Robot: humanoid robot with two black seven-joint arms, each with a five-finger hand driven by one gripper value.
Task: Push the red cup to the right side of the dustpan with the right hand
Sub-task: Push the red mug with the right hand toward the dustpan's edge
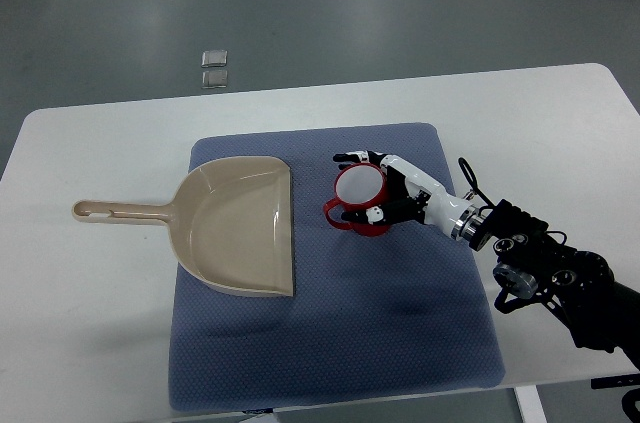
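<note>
The small red cup with a white interior (359,199) stands upright, mouth up, on the blue-grey fabric mat (330,343) covering the white desk (90,323), just right of the beige plastic dustpan (235,228). Its handle points left, toward the dustpan mouth. The right robot hand (385,188) cups the far and near sides, fingers curled around the wall. Judged rigid, light and liable to tip: apply contact low on the wall. The dustpan's long axis runs left-right, handle left.

No text, label, brand, number or sign can be read anywhere in this top view.
</note>
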